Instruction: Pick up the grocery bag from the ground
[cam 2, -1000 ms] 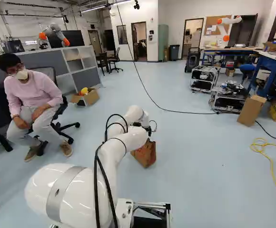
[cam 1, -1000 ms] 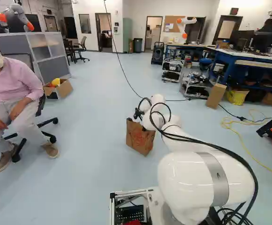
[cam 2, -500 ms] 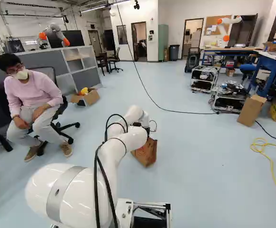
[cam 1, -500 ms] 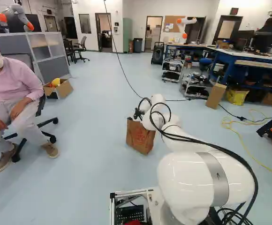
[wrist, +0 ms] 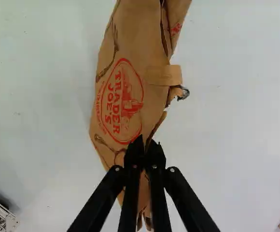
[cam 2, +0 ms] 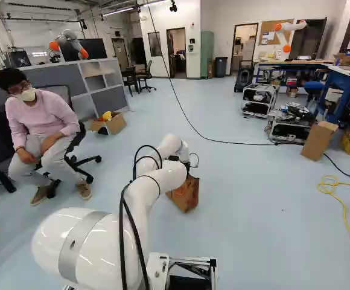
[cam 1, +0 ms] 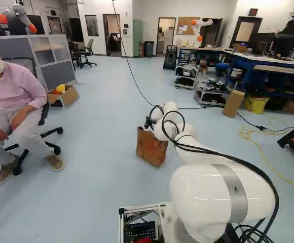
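Note:
The gripper (cam 1: 149,123) is at the top of the brown paper grocery bag (cam 1: 151,148) in the left base view, ahead of the base. In the right base view the arm covers part of the bag (cam 2: 186,194). Seen from the wrist, the gripper (wrist: 145,145) is shut on the bag's upper edge, pinching the paper between its fingertips. The bag (wrist: 130,77), with red print on its side, extends ahead of and below the fingers. Whether its bottom rests on the floor I cannot tell.
A person (cam 1: 15,101) sits on a wheeled chair at the left of the left base view. Beyond are an open carton (cam 1: 63,96), an upright cardboard box (cam 1: 233,103), wheeled racks (cam 1: 186,76) and a black cable (cam 2: 223,142) along the floor. Another robot (cam 2: 69,43) stands behind the partition.
The bag's top has shifted very slightly by the gripper. The base has stayed in place, and the arm looks almost unmoved.

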You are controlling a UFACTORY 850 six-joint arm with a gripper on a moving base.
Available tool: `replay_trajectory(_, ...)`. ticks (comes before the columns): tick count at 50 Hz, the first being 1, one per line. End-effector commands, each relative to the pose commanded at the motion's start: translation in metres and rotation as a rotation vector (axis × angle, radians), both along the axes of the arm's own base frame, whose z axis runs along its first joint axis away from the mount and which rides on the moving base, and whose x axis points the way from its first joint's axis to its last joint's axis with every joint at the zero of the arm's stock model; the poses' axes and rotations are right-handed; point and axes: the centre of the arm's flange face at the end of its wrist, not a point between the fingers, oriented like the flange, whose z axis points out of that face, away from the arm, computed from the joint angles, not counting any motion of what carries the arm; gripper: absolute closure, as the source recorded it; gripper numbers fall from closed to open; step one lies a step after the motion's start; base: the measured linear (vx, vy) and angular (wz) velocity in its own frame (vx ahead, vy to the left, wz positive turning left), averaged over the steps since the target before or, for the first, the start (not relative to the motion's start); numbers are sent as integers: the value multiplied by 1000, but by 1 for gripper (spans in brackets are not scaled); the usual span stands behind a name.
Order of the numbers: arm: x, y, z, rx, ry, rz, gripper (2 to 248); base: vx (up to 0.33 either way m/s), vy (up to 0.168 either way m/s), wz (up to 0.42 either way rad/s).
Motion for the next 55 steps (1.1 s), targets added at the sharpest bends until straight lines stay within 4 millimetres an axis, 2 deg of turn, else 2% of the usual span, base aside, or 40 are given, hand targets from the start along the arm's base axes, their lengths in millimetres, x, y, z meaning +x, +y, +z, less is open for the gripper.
replay_trajectory(35,0,0,1,0,0,0,225,0,0,0)
replay_trajectory(41,3,0,11,1,7,0,225,0,0,0)
replay_trajectory(55,11,-1,47,2,22,0,225,0,0,0)
